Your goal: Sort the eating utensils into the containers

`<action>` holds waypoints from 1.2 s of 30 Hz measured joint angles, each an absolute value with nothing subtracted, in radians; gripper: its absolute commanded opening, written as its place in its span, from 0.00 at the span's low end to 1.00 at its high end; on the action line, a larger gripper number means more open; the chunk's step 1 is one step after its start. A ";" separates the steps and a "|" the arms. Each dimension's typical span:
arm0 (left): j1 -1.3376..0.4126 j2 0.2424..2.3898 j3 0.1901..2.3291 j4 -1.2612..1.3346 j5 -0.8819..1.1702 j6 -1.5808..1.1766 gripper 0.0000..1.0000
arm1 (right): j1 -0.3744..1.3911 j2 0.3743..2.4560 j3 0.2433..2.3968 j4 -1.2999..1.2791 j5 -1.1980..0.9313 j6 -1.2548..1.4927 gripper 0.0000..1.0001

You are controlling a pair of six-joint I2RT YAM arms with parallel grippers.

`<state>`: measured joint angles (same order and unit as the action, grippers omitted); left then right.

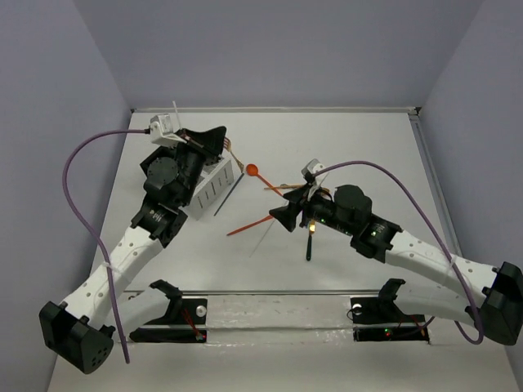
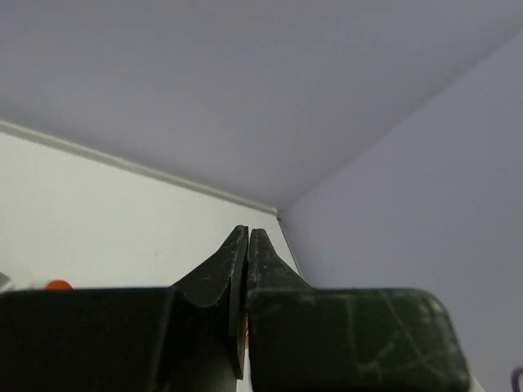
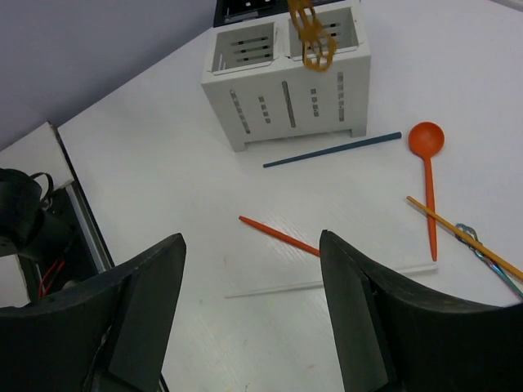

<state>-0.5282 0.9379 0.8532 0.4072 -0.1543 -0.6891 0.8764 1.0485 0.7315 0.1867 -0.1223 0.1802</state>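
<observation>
While one hand is shut, utensils lie beside the white caddy

Though the left wrist view shows only the left hand (image 2: pixel 248 233), black fingertips pressed together before a lilac wall and gripping a gold utensil, the overhead view places it by the far end of the white caddy (image 3: pixel 286 90). That caddy is a boxy, slotted holder with the gold looped utensil (image 3: pixel 310 41) held above it. Just beside the caddy lies a slim teal stick (image 3: pixel 331 152), and past it a glossy orange spoon (image 3: pixel 428 163). Farther from the caddy, on the white tabletop (image 3: pixel 163 163), an orange stick (image 3: pixel 278 234) and a white stick (image 3: pixel 327 282) lie below the right hand (image 3: pixel 249 245), whose jaws gape wide and empty. Only the overhead view shows a dark slim utensil (image 1: pixel 310 241).
</observation>
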 measured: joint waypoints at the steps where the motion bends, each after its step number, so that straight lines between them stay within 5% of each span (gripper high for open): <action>1: -0.516 0.953 0.881 0.402 -0.183 -0.673 0.06 | 0.876 1.040 0.726 0.187 -0.111 0.180 0.73; 10: -0.354 1.154 1.081 0.366 -0.293 -0.574 0.06 | 0.876 1.006 0.664 0.180 -0.019 0.176 0.71; 32: -0.261 1.367 1.017 0.358 -0.308 -0.540 0.06 | 0.876 0.992 0.638 0.183 0.124 0.160 0.69; 35: -0.261 1.377 1.004 0.364 -0.299 -0.547 0.17 | 0.876 0.992 0.638 0.183 0.129 0.161 0.69; 36: -0.261 1.379 1.003 0.366 -0.296 -0.548 0.28 | 0.876 0.994 0.638 0.183 0.132 0.160 0.69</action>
